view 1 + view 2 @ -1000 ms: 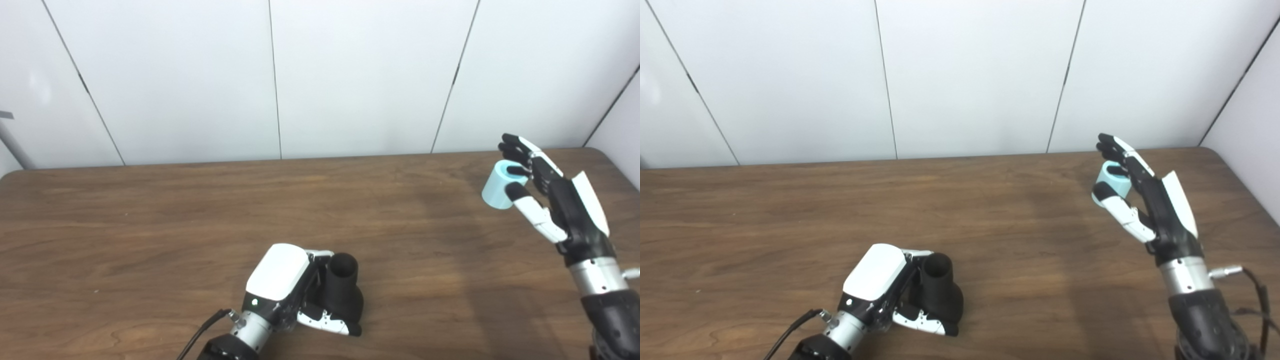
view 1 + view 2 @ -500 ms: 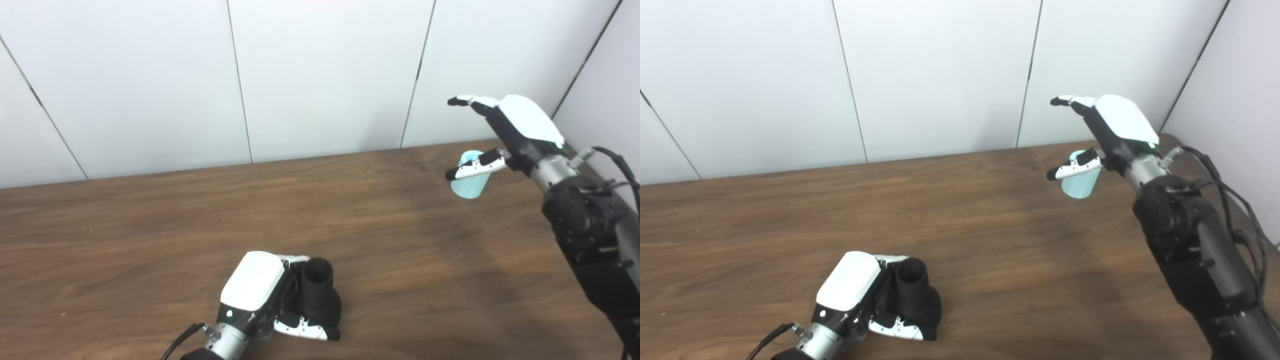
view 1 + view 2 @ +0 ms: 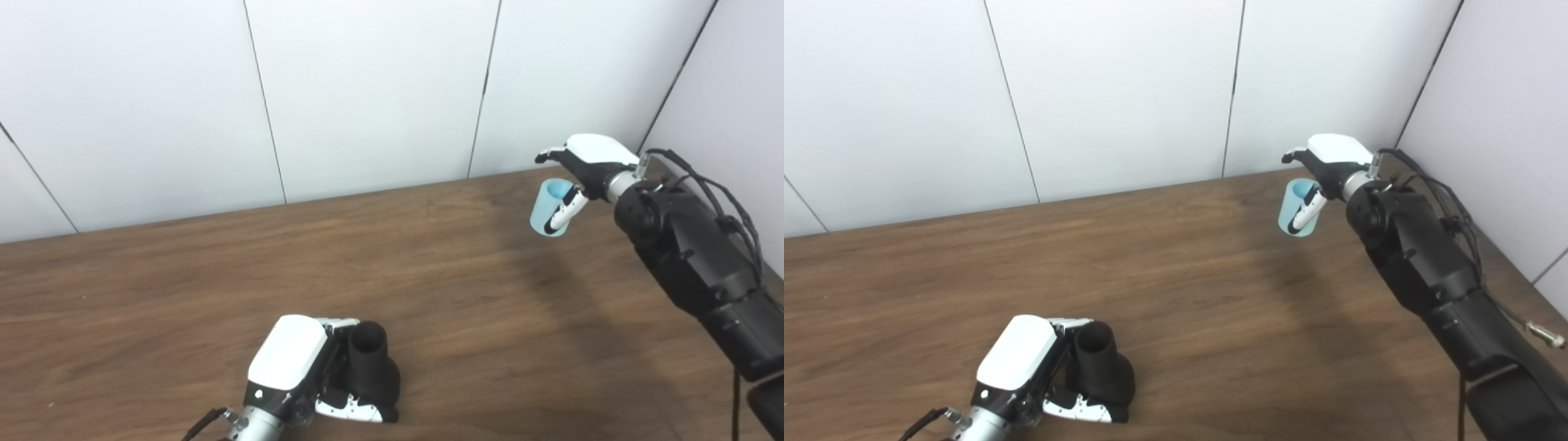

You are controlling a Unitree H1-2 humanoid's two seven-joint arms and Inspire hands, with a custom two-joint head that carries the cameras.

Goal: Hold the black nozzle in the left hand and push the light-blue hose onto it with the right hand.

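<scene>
The left hand [image 3: 306, 367] lies low at the near edge of the table [image 3: 184, 269], its fingers wrapped around the nozzle [image 3: 370, 367]. The nozzle stands upright on the wood with its round open mouth facing up and its wider base pressed against the hand's thumb. The right hand [image 3: 582, 168] is held up at the far right corner of the table, close to the wall [image 3: 367, 92], its white back turned upward. It is still open at the hose [image 3: 545, 208], a short light-blue tube, not yet closed on it; the thumb points down in front of the tube. The hose stands upright below the hand with its open end up, on the table. Hose and nozzle are well apart, on opposite sides of the table.
</scene>
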